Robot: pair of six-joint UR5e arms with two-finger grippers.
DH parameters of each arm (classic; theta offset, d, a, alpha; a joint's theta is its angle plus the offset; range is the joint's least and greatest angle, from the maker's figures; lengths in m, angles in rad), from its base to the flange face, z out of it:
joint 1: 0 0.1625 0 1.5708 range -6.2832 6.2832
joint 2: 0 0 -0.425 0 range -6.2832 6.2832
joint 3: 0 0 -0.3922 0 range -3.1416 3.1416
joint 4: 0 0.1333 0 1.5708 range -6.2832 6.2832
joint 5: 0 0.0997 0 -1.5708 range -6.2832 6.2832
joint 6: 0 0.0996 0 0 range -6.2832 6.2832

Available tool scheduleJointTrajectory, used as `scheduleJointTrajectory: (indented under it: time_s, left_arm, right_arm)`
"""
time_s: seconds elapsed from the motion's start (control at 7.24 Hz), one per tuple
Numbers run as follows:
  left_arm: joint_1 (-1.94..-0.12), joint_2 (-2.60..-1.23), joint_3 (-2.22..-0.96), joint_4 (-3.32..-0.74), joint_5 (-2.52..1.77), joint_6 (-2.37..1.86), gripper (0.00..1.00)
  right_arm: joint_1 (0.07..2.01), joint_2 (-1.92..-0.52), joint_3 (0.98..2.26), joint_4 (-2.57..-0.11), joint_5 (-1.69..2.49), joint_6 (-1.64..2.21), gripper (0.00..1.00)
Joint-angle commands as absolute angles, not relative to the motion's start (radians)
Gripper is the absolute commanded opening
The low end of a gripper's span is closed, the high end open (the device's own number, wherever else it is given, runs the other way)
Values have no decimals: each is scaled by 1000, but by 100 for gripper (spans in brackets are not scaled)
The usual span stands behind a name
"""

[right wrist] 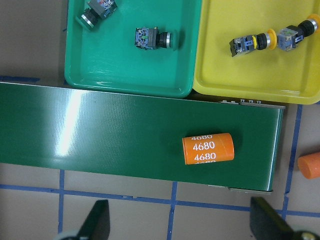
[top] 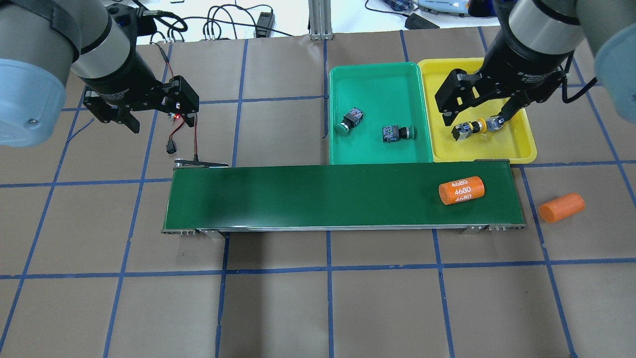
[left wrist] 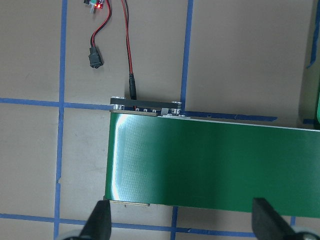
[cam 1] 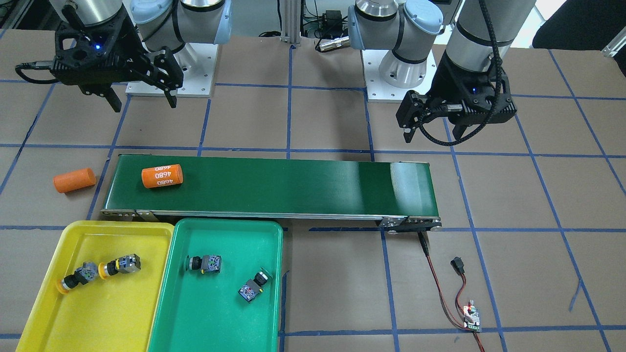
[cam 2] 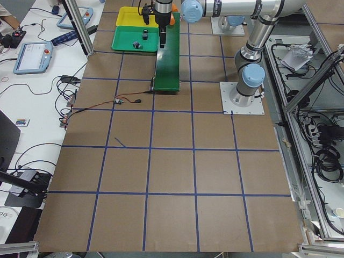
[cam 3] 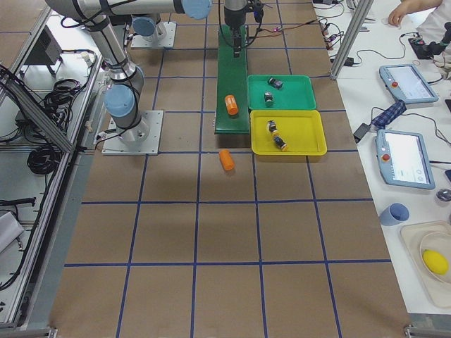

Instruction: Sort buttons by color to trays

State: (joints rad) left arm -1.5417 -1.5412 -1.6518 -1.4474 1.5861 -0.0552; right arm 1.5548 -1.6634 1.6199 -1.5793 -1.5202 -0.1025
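Note:
Two yellow buttons [cam 1: 73, 278] [cam 1: 120, 265] lie on their sides in the yellow tray [cam 1: 112, 318]. Two green buttons [cam 1: 204, 263] [cam 1: 253, 287] lie in the green tray [cam 1: 210, 322] beside it. My right gripper [top: 474, 118] is open and empty, high over the belt's end near the trays; its wrist view shows the yellow buttons [right wrist: 250, 42] and the green buttons [right wrist: 152, 38] in their trays. My left gripper [top: 161, 119] is open and empty above the belt's other end, with its fingers [left wrist: 100, 222] wide apart.
A long dark-green conveyor belt [cam 1: 293, 186] runs along the trays. One orange cylinder [cam 1: 162, 176] marked 4680 lies on it and another [cam 1: 74, 180] lies on the table past its end. A small circuit board [cam 1: 472, 318] with red and black wires lies by the belt's motor end.

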Motion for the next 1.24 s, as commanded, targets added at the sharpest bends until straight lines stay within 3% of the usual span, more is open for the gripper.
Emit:
scheduleJointTrajectory:
  time_s: [0.0, 1.11]
  left_arm:
    - [-1542, -1540, -1654, -1448, 1588, -54, 100]
    - [-1542, -1539, -1654, -1448, 1586, -54, 100]
  right_arm:
    - [1554, -1667, 1620, -1574, -1520, -103, 100]
    - [1552, -1686, 1620, -1450, -1522, -101, 100]
